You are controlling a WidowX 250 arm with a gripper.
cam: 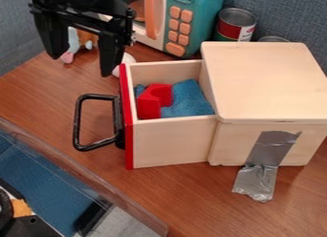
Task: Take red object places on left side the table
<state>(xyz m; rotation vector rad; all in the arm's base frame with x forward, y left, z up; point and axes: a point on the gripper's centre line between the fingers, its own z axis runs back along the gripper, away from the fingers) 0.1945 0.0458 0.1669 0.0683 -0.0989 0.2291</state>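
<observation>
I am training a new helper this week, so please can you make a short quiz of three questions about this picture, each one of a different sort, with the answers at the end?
1. Where is the red block?
a) on the table, beside the box
b) inside the open drawer
c) on top of the box

2. True or false: the fingers of the gripper stand apart, with no block between them.

3. Fill the gap: the handle on the red front of the drawer is ____ in colour.

Key: 1 b; 2 true; 3 black.
</observation>
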